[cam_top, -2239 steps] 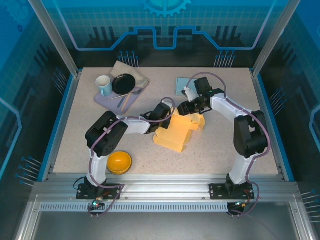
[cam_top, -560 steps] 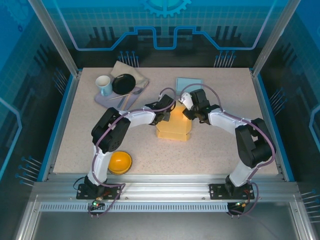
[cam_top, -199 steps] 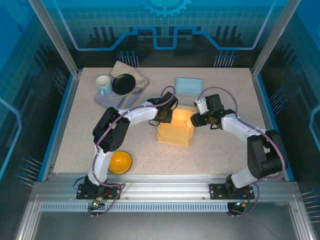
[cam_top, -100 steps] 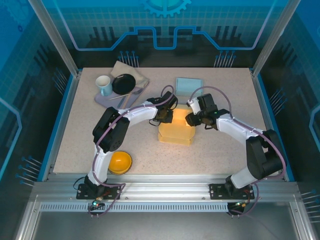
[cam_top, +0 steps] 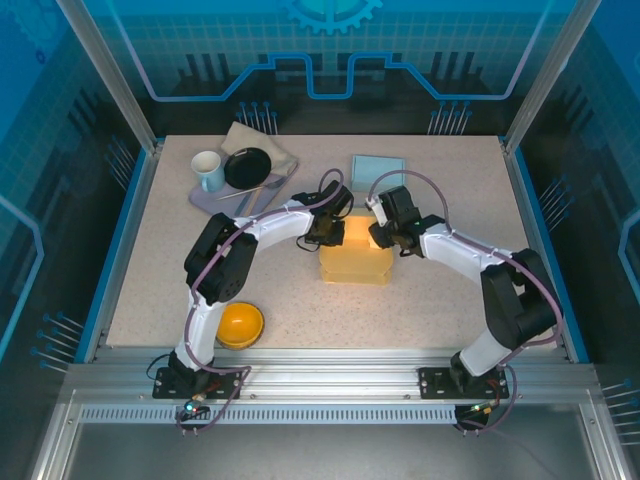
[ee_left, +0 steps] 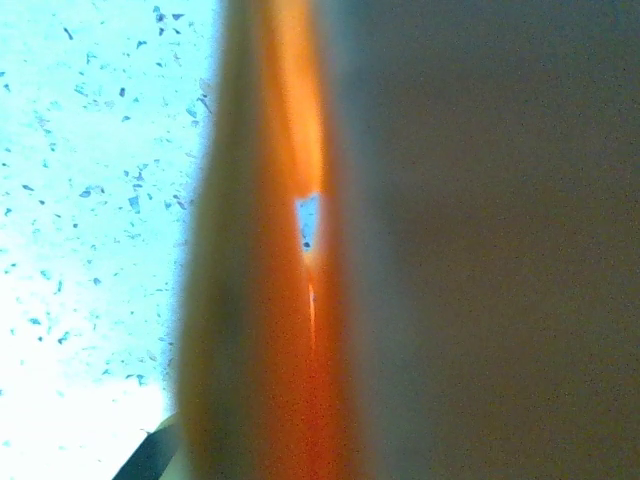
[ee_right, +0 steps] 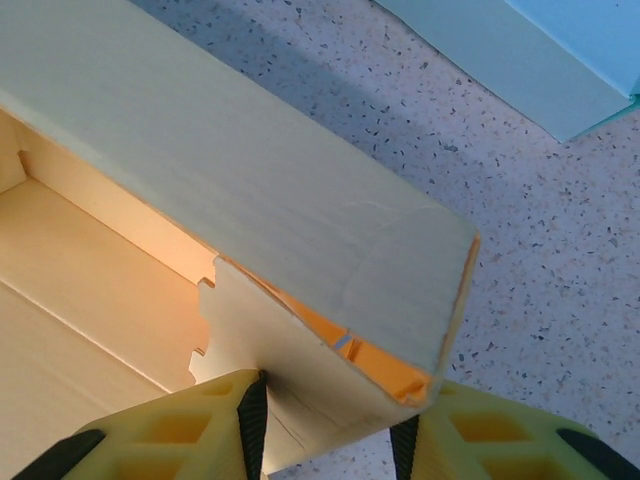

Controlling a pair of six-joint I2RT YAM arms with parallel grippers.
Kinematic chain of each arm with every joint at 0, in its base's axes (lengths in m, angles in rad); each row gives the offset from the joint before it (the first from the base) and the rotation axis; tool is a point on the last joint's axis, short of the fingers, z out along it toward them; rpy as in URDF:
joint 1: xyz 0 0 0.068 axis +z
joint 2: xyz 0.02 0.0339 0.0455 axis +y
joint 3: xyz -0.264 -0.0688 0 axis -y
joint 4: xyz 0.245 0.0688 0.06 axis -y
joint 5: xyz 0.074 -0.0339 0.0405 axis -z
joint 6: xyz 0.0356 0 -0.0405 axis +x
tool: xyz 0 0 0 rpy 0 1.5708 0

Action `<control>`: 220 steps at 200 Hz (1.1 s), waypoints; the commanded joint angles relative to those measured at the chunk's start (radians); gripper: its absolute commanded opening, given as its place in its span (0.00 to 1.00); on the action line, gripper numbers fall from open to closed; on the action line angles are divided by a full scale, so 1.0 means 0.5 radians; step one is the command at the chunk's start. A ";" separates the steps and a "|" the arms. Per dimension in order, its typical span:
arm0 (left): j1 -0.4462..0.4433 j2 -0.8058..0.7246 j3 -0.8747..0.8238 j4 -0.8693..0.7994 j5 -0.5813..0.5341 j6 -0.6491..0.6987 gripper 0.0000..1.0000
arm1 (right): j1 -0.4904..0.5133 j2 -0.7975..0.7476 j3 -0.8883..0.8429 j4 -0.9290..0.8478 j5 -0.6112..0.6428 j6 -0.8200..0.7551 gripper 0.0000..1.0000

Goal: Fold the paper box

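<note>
Centre of the surface (cam_top: 430, 312), between both arms: paper box (cam_top: 354, 262), yellow, standing as a compact block. Left side: left jaws together at the box's far left corner; a wall is pinched between them. Right side: right jaws apart, astride the right end corner; a firm grip cannot be told. Judged done: walls raised, one long wall doubled over. Judged outstanding: notched end flap (ee_right: 290, 370) loose, untucked; interior open.
</note>
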 commanded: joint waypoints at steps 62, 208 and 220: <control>0.018 -0.144 0.047 -0.063 0.255 -0.074 0.02 | 0.134 0.140 0.140 -0.095 0.289 0.051 0.19; 0.060 -0.196 -0.005 -0.109 0.041 -0.263 0.02 | 0.428 0.346 0.450 -0.679 0.838 1.182 0.25; 0.063 -0.196 -0.008 -0.106 0.045 -0.266 0.02 | 0.380 0.269 0.333 -0.430 0.504 1.098 0.32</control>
